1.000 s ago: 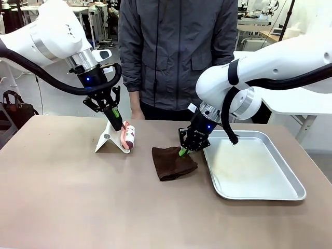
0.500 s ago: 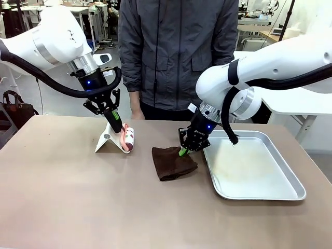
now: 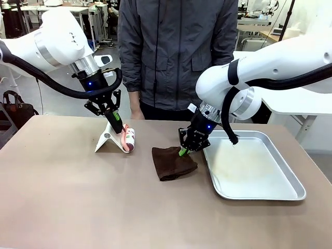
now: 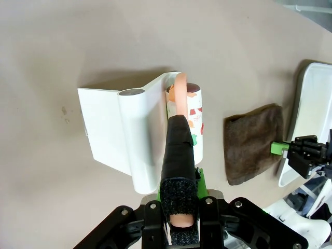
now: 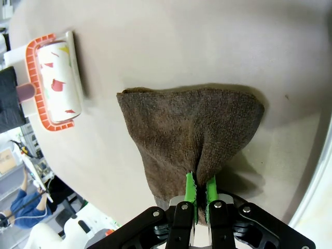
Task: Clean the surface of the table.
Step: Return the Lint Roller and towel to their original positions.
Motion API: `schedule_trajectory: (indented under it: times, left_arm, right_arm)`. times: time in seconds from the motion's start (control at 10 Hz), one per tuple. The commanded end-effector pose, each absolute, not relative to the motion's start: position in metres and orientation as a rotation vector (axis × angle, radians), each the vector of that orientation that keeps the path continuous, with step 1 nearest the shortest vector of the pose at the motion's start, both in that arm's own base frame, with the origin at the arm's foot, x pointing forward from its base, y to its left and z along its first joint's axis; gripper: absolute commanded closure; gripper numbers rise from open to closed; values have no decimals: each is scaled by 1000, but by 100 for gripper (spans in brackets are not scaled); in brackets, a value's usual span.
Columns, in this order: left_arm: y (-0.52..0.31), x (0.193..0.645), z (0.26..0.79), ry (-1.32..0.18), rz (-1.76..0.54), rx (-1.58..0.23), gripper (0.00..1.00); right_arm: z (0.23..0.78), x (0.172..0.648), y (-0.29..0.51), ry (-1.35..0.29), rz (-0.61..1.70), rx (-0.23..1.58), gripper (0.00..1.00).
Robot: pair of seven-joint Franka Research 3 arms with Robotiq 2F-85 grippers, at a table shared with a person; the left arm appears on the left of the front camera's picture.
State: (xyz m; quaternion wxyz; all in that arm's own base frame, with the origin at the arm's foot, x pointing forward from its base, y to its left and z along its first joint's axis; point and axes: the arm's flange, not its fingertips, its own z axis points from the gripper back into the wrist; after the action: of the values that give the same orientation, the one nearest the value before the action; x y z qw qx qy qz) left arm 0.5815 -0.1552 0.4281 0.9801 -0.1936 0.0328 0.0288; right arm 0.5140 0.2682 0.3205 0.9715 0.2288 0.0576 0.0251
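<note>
Taupe table (image 3: 78, 197) — matte, bare in front — white tables (image 3: 290, 101) behind.

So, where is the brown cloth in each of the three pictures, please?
Front view: the brown cloth lies at centre, left of the metal tray.
Left wrist view: the cloth is at right, beside the tray.
Right wrist view: the cloth is central, pinched by the right claw.
Shared landmark: the lint roller.
</note>
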Motion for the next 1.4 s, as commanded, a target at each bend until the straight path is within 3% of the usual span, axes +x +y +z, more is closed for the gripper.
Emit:
schedule_trajectory:
  times: [0.0, 0.1, 0.2, 0.3, 0.4, 0.5, 0.6, 1.3]
  left_arm:
    - [-154, 581, 424, 38, 76, -341, 78]
    - [-154, 580, 424, 38, 74, -336, 78]
    - [-153, 580, 424, 41, 73, -335, 21]
    - [-153, 580, 424, 40, 68, -327, 21]
    - [-151, 579, 426, 33, 70, -329, 0]
    - [-150, 578, 428, 26, 72, -328, 17]
    - [-148, 577, 429, 23, 74, -332, 0]
    - [-145, 577, 431, 36, 66, -348, 0]
  right_arm:
    - [320, 514, 268, 116, 51, 462, 92]
    - [320, 514, 267, 128, 62, 465, 92]
    - [321, 513, 267, 139, 71, 488, 59]
    - [321, 513, 266, 148, 88, 497, 38]
    - [320, 513, 265, 150, 88, 502, 4]
    - [319, 513, 265, 153, 89, 507, 0]
    - [319, 514, 265, 155, 92, 508, 0]
    - [317, 516, 264, 172, 84, 524, 0]
